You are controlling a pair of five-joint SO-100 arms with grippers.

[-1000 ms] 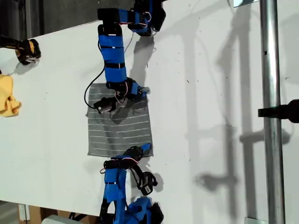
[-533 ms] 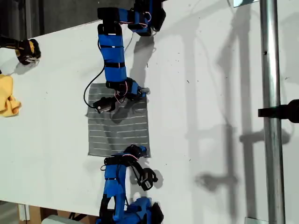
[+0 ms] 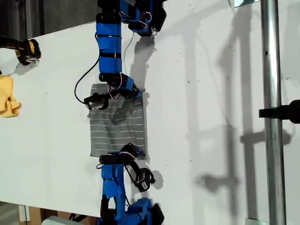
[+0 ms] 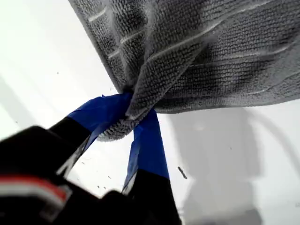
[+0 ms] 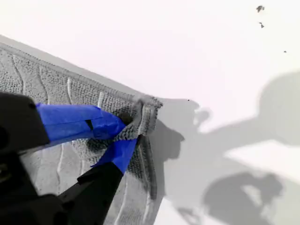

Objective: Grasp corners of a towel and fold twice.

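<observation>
Since the earlier frame, the towel [image 3: 117, 131] has been drawn narrower: its edge on the exterior view's right now lies further toward that view's left, and both arms are seen shifted the same way.

A corner [image 4: 123, 127] of grey looped pile is held clamped in my first gripper [image 4: 136, 117]. The cloth is raised off the white table [image 4: 42, 70] and bunched into a fold above the blue-taped fingers [image 4: 150, 145].

My second gripper [image 5: 129, 131] is closed on another corner [image 5: 147, 110], which is curled up slightly at its hem. The thin white stripes are seen to run across flat cloth beside it.

In the exterior view, the towel is found at the table's middle, between the two arms. Open table [image 3: 211, 93] is noted toward that view's right, up to a metal pole [image 3: 272, 117]. A yellow cloth [image 3: 7, 96] is recorded well apart at the left edge.
</observation>
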